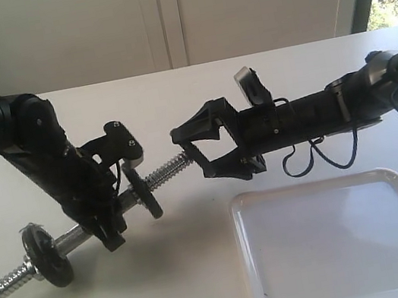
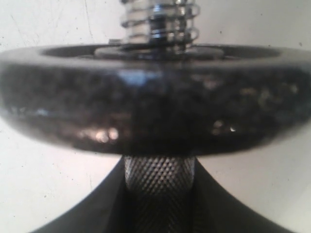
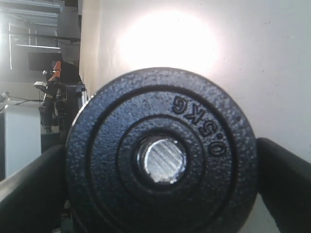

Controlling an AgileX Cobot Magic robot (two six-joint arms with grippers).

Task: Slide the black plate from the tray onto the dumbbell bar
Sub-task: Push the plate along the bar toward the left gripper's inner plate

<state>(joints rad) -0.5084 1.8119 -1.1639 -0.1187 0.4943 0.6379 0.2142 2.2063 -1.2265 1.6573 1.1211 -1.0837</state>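
Note:
My right gripper (image 1: 194,155) is shut on the black plate (image 1: 187,146), which shows edge-on between its fingertips. In the right wrist view the black plate (image 3: 109,160), stamped 0.5KG, faces the camera with a finger (image 3: 284,174) at each side of its rim. The end of the dumbbell bar (image 3: 162,159) sits inside its centre hole. The dumbbell bar (image 1: 166,172) slants above the table with my left gripper (image 1: 110,220) shut on its middle. The left wrist view shows the knurled bar (image 2: 158,177) between the fingers (image 2: 92,216). The white tray (image 1: 338,240) holds nothing.
Two black discs are on the bar: one (image 1: 144,193) just right of my left gripper, seen close up as a disc (image 2: 155,102) in the left wrist view, and one (image 1: 46,257) near the bar's left end. The table is white.

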